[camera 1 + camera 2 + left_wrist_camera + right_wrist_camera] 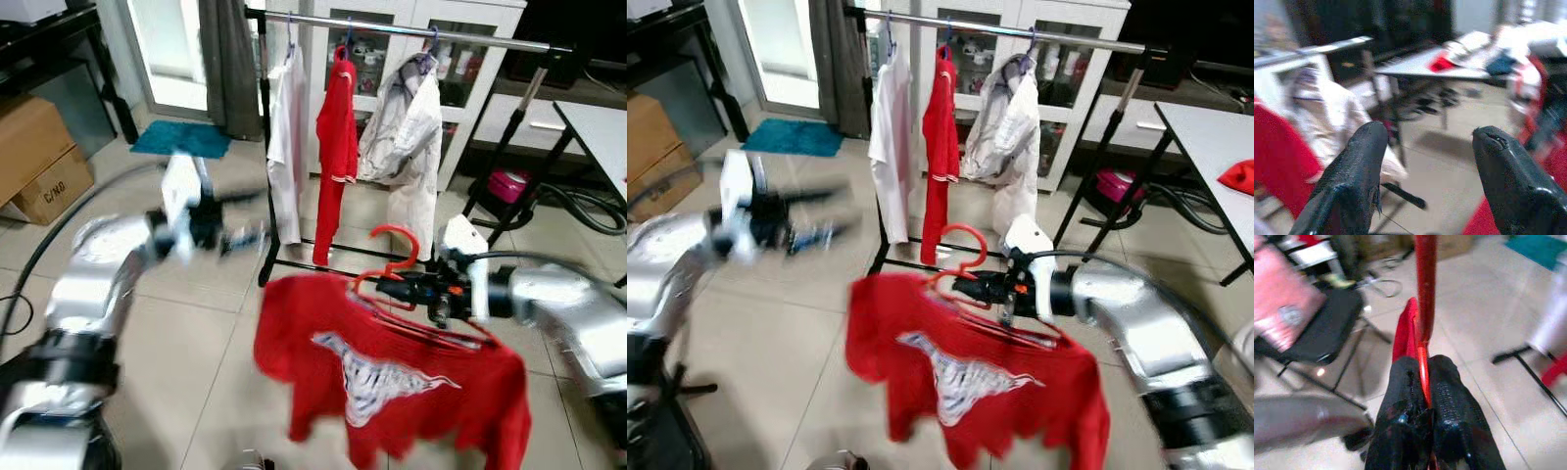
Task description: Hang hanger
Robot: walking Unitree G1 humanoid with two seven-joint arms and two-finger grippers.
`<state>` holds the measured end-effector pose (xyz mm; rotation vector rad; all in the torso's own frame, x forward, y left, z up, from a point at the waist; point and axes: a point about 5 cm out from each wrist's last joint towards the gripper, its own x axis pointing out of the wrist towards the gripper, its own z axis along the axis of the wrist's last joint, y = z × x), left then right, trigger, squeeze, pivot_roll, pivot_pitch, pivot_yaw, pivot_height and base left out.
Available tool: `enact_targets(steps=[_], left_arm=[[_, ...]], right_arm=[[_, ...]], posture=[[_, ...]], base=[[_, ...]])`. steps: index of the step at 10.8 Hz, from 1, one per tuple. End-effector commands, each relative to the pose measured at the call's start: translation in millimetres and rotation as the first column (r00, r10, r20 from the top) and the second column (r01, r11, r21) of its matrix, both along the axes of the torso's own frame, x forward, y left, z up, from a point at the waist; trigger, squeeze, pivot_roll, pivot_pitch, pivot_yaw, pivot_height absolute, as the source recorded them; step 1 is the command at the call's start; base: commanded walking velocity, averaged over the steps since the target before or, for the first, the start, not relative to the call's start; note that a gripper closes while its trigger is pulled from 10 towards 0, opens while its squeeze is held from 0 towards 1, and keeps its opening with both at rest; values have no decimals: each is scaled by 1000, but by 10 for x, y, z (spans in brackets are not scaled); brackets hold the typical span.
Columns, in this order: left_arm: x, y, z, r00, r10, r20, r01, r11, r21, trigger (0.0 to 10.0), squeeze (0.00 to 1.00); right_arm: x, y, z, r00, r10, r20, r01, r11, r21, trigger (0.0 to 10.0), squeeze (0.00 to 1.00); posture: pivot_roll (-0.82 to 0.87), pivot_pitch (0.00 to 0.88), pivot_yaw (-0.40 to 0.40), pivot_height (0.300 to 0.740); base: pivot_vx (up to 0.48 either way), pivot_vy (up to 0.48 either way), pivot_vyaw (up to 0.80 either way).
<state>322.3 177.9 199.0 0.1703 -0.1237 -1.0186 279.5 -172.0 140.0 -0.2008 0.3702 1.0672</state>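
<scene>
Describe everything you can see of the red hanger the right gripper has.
The red hanger is thin, plastic-looking, with an open curved hook on top. A red T-shirt with a white print hangs from it. The right gripper is shut on its neck, holding it in the air before the clothes rack, not yet hooked on.

Tiled floor, teal mat, cardboard boxes, rack feet

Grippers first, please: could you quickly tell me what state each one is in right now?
Left gripper: open, holding nothing, raised toward the clothes rack.
Right gripper: closed on the red hanger carrying the red shirt.
</scene>
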Motion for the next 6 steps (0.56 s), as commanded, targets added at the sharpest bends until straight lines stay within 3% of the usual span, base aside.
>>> enact_targets(steps=[1,2,3,4,5,6], left_arm=[[32,-3,-193,990,120,-77,-116,992,53,10000,878],[30,-34,-382,965,244,-98,-233,966,110,10000,290],[7,-20,-512,927,361,-98,-348,929,128,10000,0],[-41,29,-658,861,492,-125,-482,870,107,10000,0],[-150,63,-795,796,581,-170,-576,813,84,10000,0],[-295,111,-934,712,675,-193,-673,734,85,10000,0]], right_arm=[[66,-110,-32,989,-142,28,142,990,7,0,0],[112,-178,-141,955,-295,19,295,955,19,0,0],[143,-232,-235,900,-436,8,436,900,32,0,0],[173,-269,-343,808,-589,-16,589,806,48,6039,0],[172,-258,-439,729,-684,-28,684,727,59,10000,0],[154,-194,-556,680,-733,-17,733,680,3,10000,0]], posture=[[6,17,4,740],[4,21,-4,740],[13,28,-26,740],[20,28,-37,740],[33,31,-49,740],[34,35,-57,740]], base=[[0,0,0],[0,0,0],[0,0,0],[0,0,0],[0,0,0],[0,0,0]])
